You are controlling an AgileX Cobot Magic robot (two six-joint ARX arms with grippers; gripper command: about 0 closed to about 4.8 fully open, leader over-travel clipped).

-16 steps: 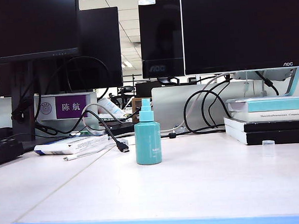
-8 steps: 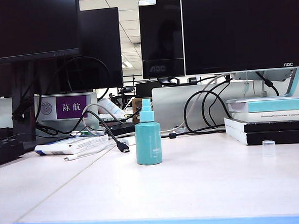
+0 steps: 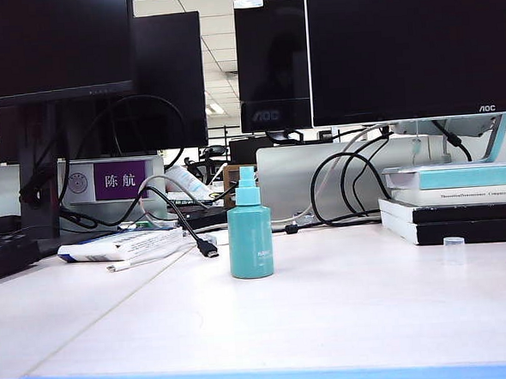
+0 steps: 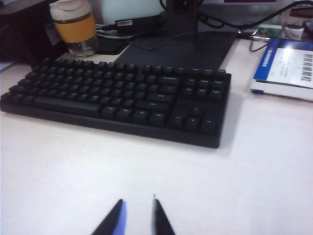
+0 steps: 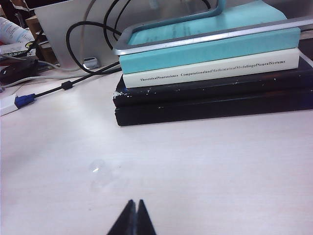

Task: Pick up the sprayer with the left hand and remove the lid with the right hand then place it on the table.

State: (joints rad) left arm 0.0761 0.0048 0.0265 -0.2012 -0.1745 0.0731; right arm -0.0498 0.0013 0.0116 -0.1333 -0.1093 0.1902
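The exterior camera is sitting low at the tabletop's [image 3: 346, 313] blue front edge, looking level across it toward the monitors [image 3: 412, 42], with the sprayer [image 3: 250, 233] standing mid-frame. The left wrist camera is looking down and forward over the left gripper [image 4: 136, 218], jaws slightly parted, close to a black keyboard [image 4: 117, 98]. The right wrist camera is looking forward over the right gripper [image 5: 134, 215], jaws closed, near the lid [image 5: 98, 167]. It is sharing the stacked books [image 5: 210, 81] and the lid with the exterior view.
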